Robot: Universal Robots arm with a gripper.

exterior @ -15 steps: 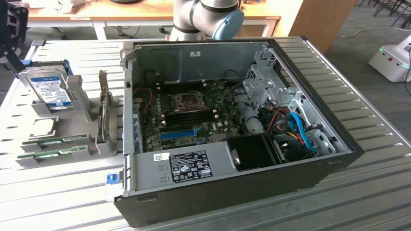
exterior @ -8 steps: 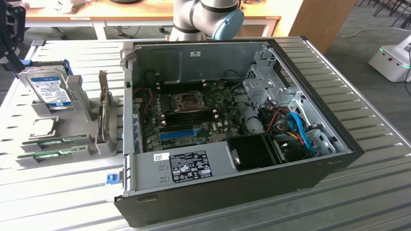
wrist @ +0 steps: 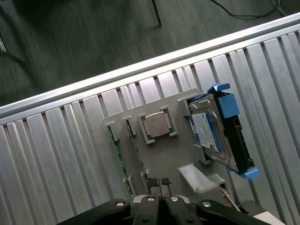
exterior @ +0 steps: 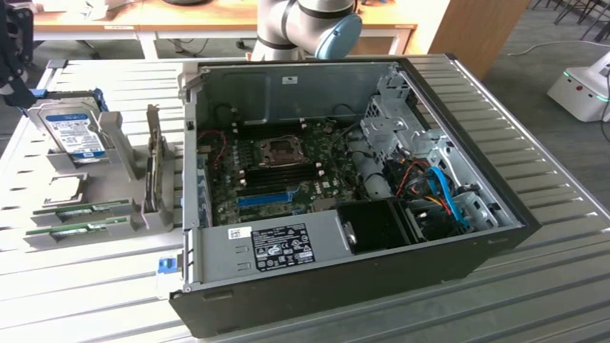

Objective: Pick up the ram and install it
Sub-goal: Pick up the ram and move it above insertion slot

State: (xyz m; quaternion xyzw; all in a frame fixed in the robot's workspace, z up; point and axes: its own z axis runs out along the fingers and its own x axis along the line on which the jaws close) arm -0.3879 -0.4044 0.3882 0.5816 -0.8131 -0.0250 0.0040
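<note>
A ribbed, silvery metal counter [exterior: 533,286] carries an open black case [exterior: 333,300] with grey sheet-steel inner walls. Inside lies a green motherboard [exterior: 319,179] with a square socket [exterior: 283,148], a row of long black memory slots [exterior: 286,171] and a long blue slot [exterior: 262,199] below them. Blue flat cables [exterior: 448,193] curl at the case's right side. At the top centre of the exterior view stands the arm [exterior: 305,28], smooth and rounded, pale grey with a blue cap.

At the exterior view's left sits a matte grey moulded holder [exterior: 43,239]. One ram [exterior: 91,208], a long thin green board with small dark chips, rests on edge in a groove at the lower left of the frame. The second ram [exterior: 84,229] lies parallel in the next groove, just beside it. Above them is a square chip [exterior: 59,189] with a dull metal lid. Higher up, a hard drive [exterior: 76,132] leans tilted, silver with a blue-and-white label and blue plastic rails. A thin card [exterior: 153,171] stands on edge at the holder's right.

In the wrist view the dark fingers [wrist: 153,183] are clenched together with nothing between them. They hang over the holder near the ends of the two green sticks. Whether they touch anything I cannot tell.
</note>
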